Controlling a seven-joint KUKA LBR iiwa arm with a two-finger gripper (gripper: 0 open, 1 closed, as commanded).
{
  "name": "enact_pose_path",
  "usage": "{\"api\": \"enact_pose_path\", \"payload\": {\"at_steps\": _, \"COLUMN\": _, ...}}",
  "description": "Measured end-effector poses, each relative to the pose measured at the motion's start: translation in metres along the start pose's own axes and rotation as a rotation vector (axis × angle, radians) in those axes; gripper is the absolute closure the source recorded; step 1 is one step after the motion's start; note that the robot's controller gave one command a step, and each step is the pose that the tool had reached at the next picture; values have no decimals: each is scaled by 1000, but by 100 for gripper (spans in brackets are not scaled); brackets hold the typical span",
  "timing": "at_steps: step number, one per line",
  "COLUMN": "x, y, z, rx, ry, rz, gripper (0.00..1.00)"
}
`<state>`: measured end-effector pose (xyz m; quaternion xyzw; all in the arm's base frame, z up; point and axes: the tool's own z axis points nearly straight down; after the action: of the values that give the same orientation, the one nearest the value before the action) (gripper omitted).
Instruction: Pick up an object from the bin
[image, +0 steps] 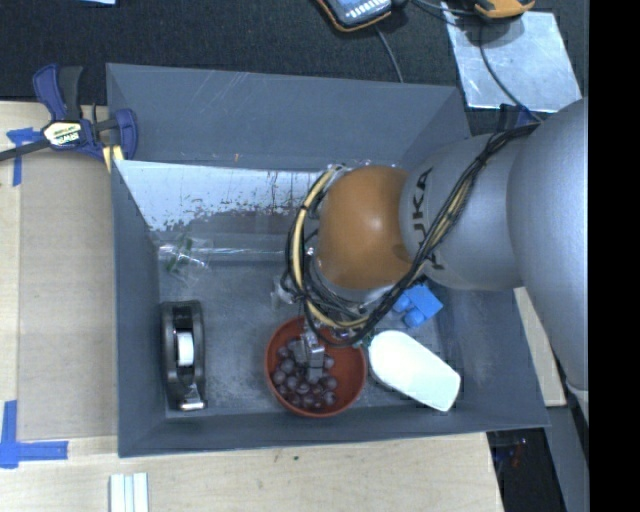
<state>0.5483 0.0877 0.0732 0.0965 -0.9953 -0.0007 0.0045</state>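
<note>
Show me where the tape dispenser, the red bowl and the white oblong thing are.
tape dispenser (184, 350): camera view, on its white tape roll.
red bowl (355, 380): camera view, on its bare right wall.
white oblong thing (415, 371): camera view, on its middle.

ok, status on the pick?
Gripper down over red bowl of dark round pieces, bottom middle. White oblong block close beside bowl; tape dispenser apart, left.
</note>
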Motion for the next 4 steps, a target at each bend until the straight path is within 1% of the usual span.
{"api": "enact_pose_path", "payload": {"at_steps": 1, "x": -4, "y": 5, "z": -1, "rx": 3, "ry": -7, "rz": 33, "gripper": 0}}
{"api": "enact_pose_path", "payload": {"at_steps": 2, "x": -3, "y": 2, "z": -4, "rx": 0, "ry": -9, "rz": 12, "gripper": 0}}
{"api": "enact_pose_path", "payload": {"at_steps": 3, "x": -5, "y": 4, "z": -4, "rx": 3, "ry": -9, "rz": 31, "gripper": 0}}
{"api": "enact_pose_path", "payload": {"at_steps": 4, "x": -6, "y": 3, "z": -8, "rx": 0, "ry": -12, "rz": 18, "gripper": 100}}
